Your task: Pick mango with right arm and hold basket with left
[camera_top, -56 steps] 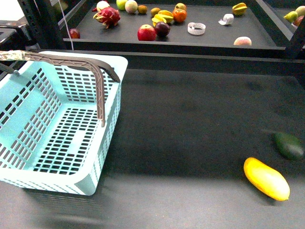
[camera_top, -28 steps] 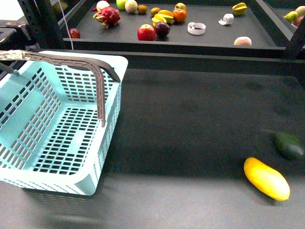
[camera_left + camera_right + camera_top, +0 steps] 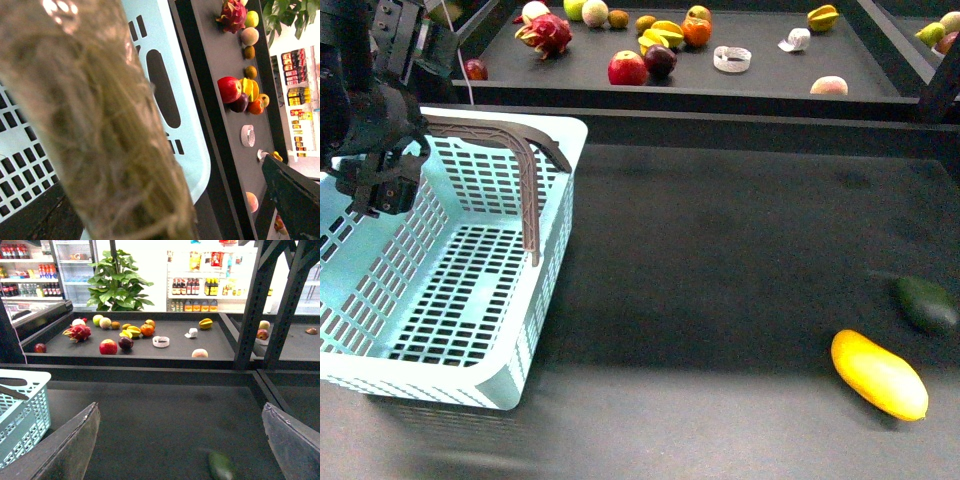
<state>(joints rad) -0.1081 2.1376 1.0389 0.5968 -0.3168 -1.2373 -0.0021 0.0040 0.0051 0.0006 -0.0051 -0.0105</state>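
Over the worktop's left edge, the left end effector (image 3: pixel 380 185) hangs at the basket (image 3: pixel 552 270) handle (image 3: pixel 530 200), grip impossible to judge, while the right end effector (image 3: pixel 180 412) gapes empty and the mango (image 3: pixel 879 375) lies unpicked near the front right corner.

Dark matte grey tabletop (image 3: pixel 720 250) here, three things sitting right on it. The light blue slotted plastic shopping basket (image 3: pixel 552 270) takes up the left end. Way off to the right of the basket, down by the near edge, lies a smooth yellow oval mango (image 3: pixel 879 375). A dark green oval avocado-like fruit (image 3: pixel 926 305) sits even further from the basket, close to the mango but not touching it.
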